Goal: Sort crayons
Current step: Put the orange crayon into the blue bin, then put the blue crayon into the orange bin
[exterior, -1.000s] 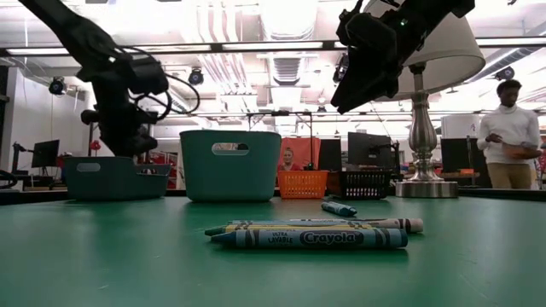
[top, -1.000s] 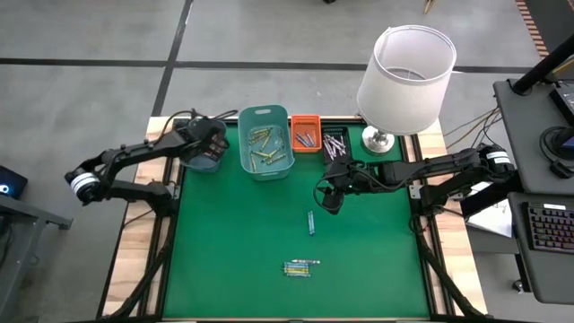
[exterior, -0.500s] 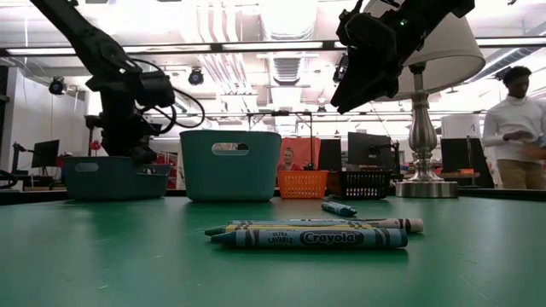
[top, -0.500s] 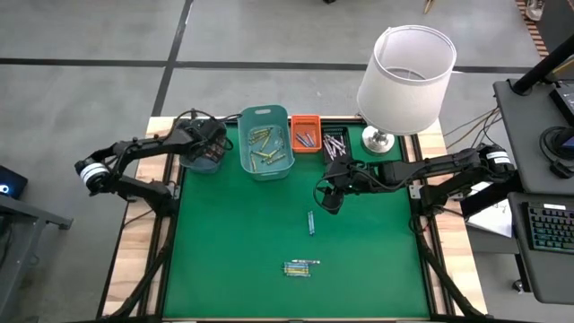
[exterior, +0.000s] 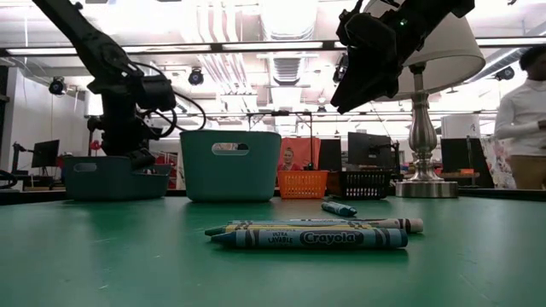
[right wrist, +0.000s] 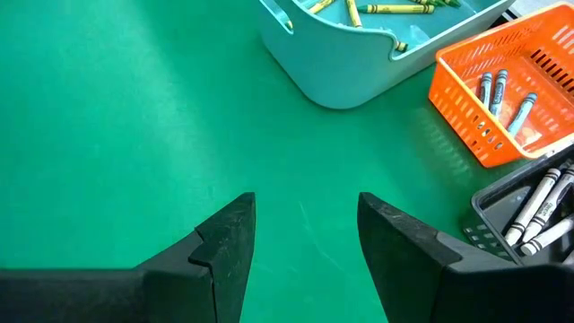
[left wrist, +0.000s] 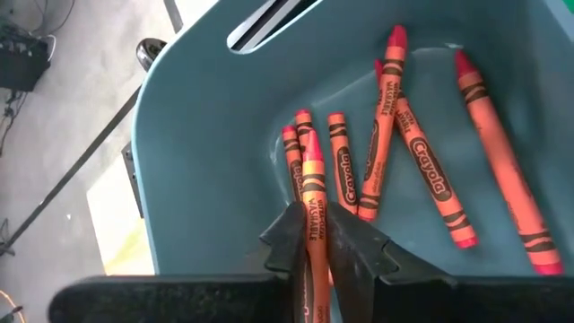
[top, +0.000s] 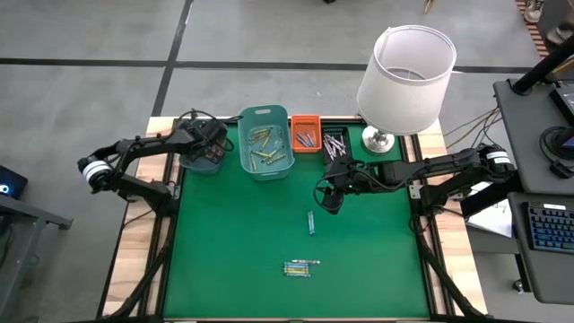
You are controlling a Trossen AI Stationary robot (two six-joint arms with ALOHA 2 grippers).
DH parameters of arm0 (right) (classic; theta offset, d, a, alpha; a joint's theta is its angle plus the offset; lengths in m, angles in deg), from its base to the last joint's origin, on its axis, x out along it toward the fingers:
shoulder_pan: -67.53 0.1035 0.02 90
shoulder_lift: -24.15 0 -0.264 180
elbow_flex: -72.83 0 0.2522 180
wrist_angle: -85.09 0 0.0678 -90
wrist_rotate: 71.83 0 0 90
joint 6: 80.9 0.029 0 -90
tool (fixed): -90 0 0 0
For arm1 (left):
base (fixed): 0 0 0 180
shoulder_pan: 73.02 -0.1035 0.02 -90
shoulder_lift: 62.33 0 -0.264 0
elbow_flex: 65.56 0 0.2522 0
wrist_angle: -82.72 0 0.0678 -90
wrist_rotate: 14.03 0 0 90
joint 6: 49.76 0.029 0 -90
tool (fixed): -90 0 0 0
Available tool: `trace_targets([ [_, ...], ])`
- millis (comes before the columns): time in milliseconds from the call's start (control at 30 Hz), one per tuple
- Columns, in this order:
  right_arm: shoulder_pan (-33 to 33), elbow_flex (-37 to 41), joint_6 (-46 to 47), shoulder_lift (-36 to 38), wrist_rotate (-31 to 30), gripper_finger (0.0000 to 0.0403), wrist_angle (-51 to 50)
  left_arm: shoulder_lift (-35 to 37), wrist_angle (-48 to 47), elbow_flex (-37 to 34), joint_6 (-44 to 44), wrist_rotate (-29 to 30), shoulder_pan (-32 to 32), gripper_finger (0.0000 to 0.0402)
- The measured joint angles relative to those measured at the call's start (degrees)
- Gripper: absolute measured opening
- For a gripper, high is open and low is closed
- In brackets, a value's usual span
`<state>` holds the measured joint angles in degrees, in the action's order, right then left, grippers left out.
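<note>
left gripper point(left wrist: 311, 240) lower in small teal bin point(left wrist: 206, 170), easing off orange-red crayon point(left wrist: 313, 211)

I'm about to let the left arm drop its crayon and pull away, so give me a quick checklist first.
1. Left gripper over the small dark teal plastic bin: ok.
2. Orange-red paper-wrapped crayon between its fingers, jaws nearly closed: ok.
3. Bin holds only orange-red crayons: ok.
4. Right gripper open and empty above the green table mat: ok.
5. Loose blue crayon and the crayon cluster left on the mat: not ok.
6. Whether the crayon is already slipping free: cannot tell.
</note>
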<state>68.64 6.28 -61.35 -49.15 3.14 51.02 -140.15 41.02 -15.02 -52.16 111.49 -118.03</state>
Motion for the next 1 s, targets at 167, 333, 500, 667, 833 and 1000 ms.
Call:
trace_targets([
  [167,0.00,0.00,0.48,0.00,0.00,0.0187,0.02,0.65,-0.09,1.02,0.30,-0.03,0.00,0.0049],
  [333,0.00,-0.01,3.28,0.00,0.14,0.0187,0.02,1.48,-3.38,4.00,0.45,-0.31,0.04,0.0075],
  [500,0.00,-0.78,5.54,0.00,0.71,0.0187,-0.25,6.33,-5.05,5.64,-1.27,-4.91,2.00,0.0083],
  [667,0.00,-4.20,7.56,0.00,4.85,0.0187,-0.66,15.60,-5.00,5.49,-4.51,-8.02,8.13,0.0084],
  [833,0.00,-9.77,9.13,-1.56,6.07,0.0187,-3.19,24.63,-2.86,4.60,-7.57,-8.07,18.10,0.0084],
  [1000,0.15,-17.92,12.73,-7.96,6.20,0.0187,-16.41,30.35,3.81,2.61,-8.23,-8.02,29.58,0.0084],
])
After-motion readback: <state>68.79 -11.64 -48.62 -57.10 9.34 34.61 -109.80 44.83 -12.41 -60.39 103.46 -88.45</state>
